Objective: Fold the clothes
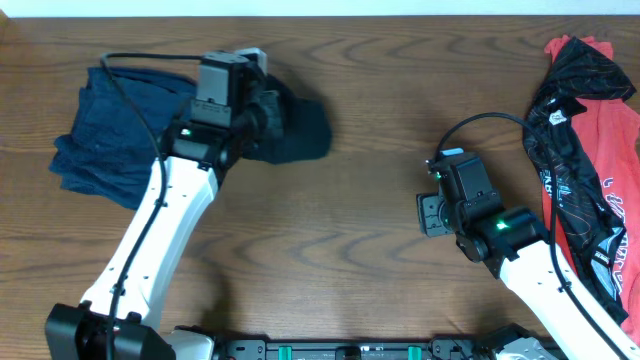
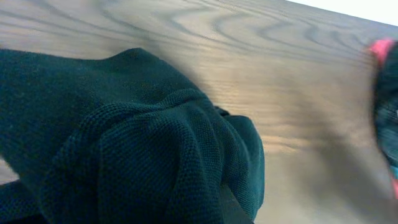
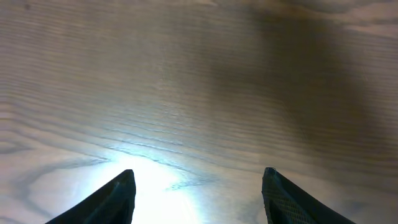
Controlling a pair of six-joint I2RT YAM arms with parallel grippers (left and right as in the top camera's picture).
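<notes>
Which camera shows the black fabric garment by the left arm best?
Overhead: it shows most of the black fabric garment. Left wrist gives only close knit folds; right wrist, only wooden table.

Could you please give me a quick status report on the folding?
Left gripper shut on the black shirt, bunched, unfolded. Right gripper open, empty, above the table. Blue garment left, red pile far right; nothing blocking.

The table is showing smooth, grained wood; the black T-shirt is showing a matt, coarse knit weave.
</notes>
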